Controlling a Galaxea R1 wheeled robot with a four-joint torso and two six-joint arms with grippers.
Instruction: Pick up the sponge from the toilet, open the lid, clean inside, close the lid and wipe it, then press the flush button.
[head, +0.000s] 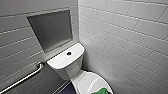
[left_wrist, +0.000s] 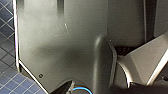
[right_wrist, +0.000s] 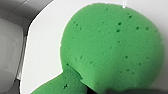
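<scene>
Though 1 sponge (right_wrist: 110, 47) lies on 1 lid (head: 83, 80), I cannot tell the fingers' state.

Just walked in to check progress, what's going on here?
The robot faces the toilet in a tiled corner. The lid is down, with the sponge lying on it, close before the right wrist camera. The flush button sits on the tank top. Whether the sponge is gripped yet cannot be told.

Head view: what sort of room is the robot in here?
A toilet room, probably an accessible one: a white toilet with a flush button on its tank, a metal grab bar fixed alongside it, and tiled walls meeting in the corner behind.
</scene>
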